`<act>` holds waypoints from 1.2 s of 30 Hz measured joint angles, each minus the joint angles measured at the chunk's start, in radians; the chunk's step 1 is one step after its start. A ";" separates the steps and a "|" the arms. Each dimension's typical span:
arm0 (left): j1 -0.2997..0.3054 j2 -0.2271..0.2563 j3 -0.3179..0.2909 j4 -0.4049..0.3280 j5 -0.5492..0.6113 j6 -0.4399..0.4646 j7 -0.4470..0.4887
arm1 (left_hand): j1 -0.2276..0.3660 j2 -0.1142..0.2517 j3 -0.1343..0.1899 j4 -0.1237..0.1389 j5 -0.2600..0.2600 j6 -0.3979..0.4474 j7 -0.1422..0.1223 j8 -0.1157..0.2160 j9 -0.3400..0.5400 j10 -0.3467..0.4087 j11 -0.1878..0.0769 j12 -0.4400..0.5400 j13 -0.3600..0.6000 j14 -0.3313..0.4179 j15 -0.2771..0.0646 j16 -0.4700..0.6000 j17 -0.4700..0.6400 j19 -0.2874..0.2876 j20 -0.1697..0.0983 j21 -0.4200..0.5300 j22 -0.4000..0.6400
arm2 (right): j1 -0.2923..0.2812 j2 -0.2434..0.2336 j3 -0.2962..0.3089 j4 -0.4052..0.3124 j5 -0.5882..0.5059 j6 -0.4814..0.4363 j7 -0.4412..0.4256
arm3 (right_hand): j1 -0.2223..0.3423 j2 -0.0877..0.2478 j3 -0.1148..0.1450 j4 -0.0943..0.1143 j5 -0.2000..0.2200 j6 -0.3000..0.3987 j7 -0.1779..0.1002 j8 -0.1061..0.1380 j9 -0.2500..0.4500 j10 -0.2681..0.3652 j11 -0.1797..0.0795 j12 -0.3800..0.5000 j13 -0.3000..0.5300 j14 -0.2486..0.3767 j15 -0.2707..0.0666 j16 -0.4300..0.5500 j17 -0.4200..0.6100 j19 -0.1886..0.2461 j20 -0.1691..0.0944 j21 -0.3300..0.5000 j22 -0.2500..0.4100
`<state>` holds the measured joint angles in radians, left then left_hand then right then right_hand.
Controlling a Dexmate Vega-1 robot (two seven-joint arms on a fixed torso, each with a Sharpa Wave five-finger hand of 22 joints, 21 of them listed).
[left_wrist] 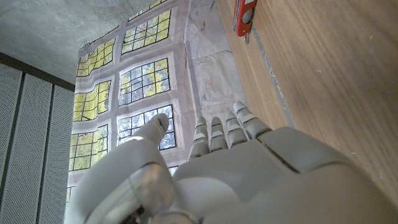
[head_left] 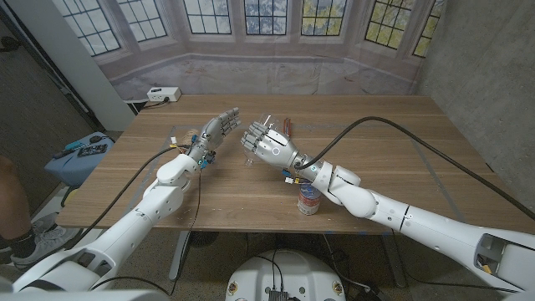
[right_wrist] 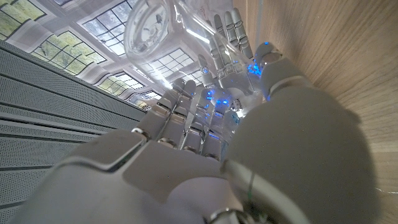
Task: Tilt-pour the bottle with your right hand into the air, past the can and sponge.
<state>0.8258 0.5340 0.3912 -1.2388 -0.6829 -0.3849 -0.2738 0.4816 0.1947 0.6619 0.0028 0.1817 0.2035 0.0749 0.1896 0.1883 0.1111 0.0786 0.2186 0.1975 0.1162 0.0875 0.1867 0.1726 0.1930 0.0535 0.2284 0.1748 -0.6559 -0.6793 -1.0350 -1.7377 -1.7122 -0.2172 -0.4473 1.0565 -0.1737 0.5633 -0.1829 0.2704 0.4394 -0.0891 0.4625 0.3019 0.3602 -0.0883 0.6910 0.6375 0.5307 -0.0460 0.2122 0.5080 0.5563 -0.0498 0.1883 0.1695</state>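
My right hand point(head_left: 270, 149) grips a clear plastic bottle point(head_left: 251, 150) above the middle of the table, and the bottle lies tilted in its fingers. The right wrist view shows the bottle's round clear base point(right_wrist: 146, 28) beyond my curled fingers point(right_wrist: 186, 118). My left hand point(head_left: 215, 134) stands just to the left of the bottle, open, with its fingers stretched out and nothing in them. A small can point(head_left: 309, 199) stands near the front edge, partly under my right forearm. A small red object point(head_left: 284, 127) lies on the wood behind my right hand, also seen as a red object point(left_wrist: 244, 15).
A white power box point(head_left: 163, 94) sits at the table's point(head_left: 393, 134) far left corner. A blue bag point(head_left: 79, 155) and a person's leg point(head_left: 12, 209) are beside the table on the left. A black cable point(head_left: 401, 134) arcs over the right side.
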 measured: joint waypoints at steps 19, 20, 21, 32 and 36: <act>-0.011 -0.009 0.000 0.014 0.004 -0.005 0.008 | 0.000 0.000 0.000 0.000 0.000 0.000 0.000 0.000 0.000 0.000 0.000 0.000 0.000 0.000 0.000 0.000 0.000 0.000 0.000 0.000 0.000 | 0.017 -0.003 -0.008 0.014 0.020 0.007 -0.002 | -0.003 0.002 0.000 0.000 0.005 0.000 0.000 0.004 0.000 0.000 0.000 0.005 0.000 0.000 0.000 0.000 0.008 0.000 0.000 0.000 0.000; -0.011 -0.010 0.000 0.014 0.004 -0.005 0.008 | 0.000 0.000 0.000 0.000 0.000 0.000 0.000 0.000 0.000 0.000 0.000 0.000 0.000 0.000 0.000 0.000 0.000 0.000 0.000 0.000 0.000 | 0.017 -0.003 -0.008 0.014 0.022 0.008 -0.003 | -0.003 0.002 0.000 0.000 0.007 0.000 0.000 0.004 0.000 0.000 0.000 0.005 0.000 0.000 0.000 0.000 0.009 0.000 0.000 0.000 0.000; -0.012 -0.011 0.000 0.015 0.004 -0.005 0.008 | 0.000 0.000 0.000 0.000 0.000 0.000 0.000 0.000 0.000 0.000 0.000 0.000 0.000 0.000 0.000 0.000 0.000 0.000 0.000 0.000 0.000 | 0.017 -0.003 -0.008 0.014 0.024 0.009 -0.004 | -0.003 0.002 0.000 0.000 0.007 -0.001 0.000 0.004 0.000 0.000 0.000 0.005 0.000 0.000 0.000 0.000 0.009 0.000 0.000 0.000 0.000; -0.014 -0.017 0.003 0.017 0.010 -0.005 0.019 | 0.000 0.000 0.000 0.000 0.000 0.000 0.000 0.000 0.000 0.000 0.000 0.000 0.000 0.000 0.000 0.000 0.000 0.000 0.000 -0.002 0.000 | 0.029 -0.008 -0.008 0.023 0.037 0.020 -0.010 | -0.003 0.003 0.004 -0.004 0.007 -0.002 0.002 0.004 -0.005 0.000 0.000 0.005 -0.001 0.000 0.000 0.000 0.013 0.000 0.000 0.000 0.000; -0.015 -0.019 0.004 0.019 0.010 -0.005 0.022 | 0.000 0.000 0.000 0.000 0.000 0.000 0.000 0.000 0.000 0.000 0.000 0.000 0.000 0.000 0.000 0.000 0.000 0.000 0.000 -0.008 0.000 | 0.032 -0.008 -0.008 0.025 0.041 0.023 -0.011 | -0.003 0.003 0.004 -0.004 0.007 -0.002 0.002 0.004 -0.005 0.000 0.000 0.004 -0.001 0.000 0.000 0.000 0.014 0.000 0.000 0.000 0.000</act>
<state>0.8103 0.5154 0.3952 -1.2195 -0.6729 -0.3897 -0.2517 0.4816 0.1947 0.6619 0.0028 0.1817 0.2035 0.0749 0.1895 0.1884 0.1108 0.0786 0.2186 0.1975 0.1161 0.0874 0.1867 0.1726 0.1929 0.0535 0.2209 0.1746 -0.6235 -0.6877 -1.0432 -1.7125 -1.6714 -0.1941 -0.4582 1.0535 -0.1708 0.5677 -0.1873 0.2775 0.4373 -0.0873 0.4667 0.2969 0.3602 -0.0883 0.6953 0.6369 0.5307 -0.0460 0.2122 0.5218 0.5564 -0.0497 0.1884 0.1694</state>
